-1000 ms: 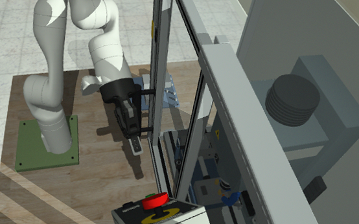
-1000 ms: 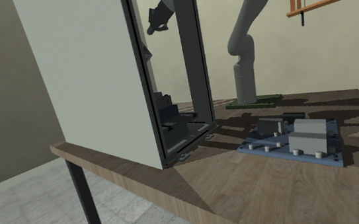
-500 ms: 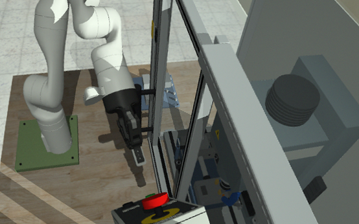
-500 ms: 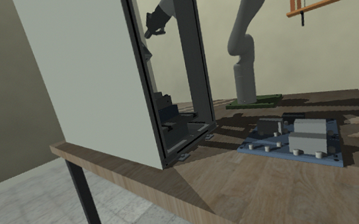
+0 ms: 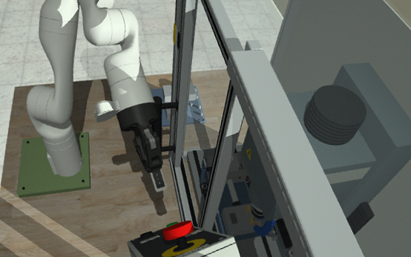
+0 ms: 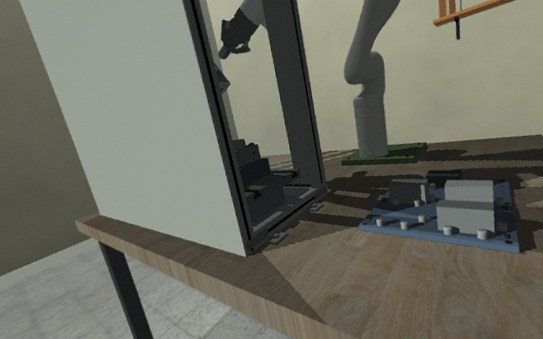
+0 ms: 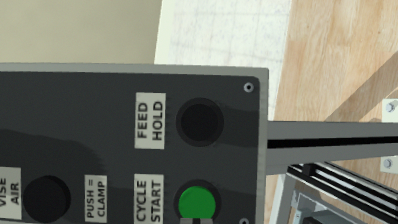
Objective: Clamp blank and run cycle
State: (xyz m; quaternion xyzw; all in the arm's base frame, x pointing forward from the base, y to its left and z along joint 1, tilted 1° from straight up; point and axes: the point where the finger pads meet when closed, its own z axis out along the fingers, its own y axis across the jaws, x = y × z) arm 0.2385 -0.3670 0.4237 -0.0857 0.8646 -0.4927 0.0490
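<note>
My gripper (image 5: pixel 158 186) (image 6: pixel 223 55) (image 7: pixel 196 221) is shut and empty. In the wrist view its tips overlap the lower edge of the green CYCLE START button (image 7: pixel 197 202); contact cannot be told. The black VISE AIR knob (image 7: pixel 46 198) is left of it; how far in it stands is unclear. The guard's door (image 5: pixel 183 81) has a black handle; whether it is fully shut cannot be told. The vise (image 6: pixel 254 170) is partly hidden; a blank between its jaws cannot be made out. A dark block (image 6: pixel 443 176) and light blocks (image 6: pixel 467 216) (image 6: pixel 469 190) stand on the blue plate (image 6: pixel 429 233). The amber lamp is not visible.
The control panel (image 7: pixel 65 110) also carries a black FEED HOLD button (image 7: pixel 200 121) and a red mushroom button (image 5: pixel 178 230). The guard's heavy top beam (image 5: pixel 271 93) runs beside the panel. A blue nozzle (image 5: pixel 264 228) is inside the guard. A grey block (image 6: pixel 408 190) is on the plate.
</note>
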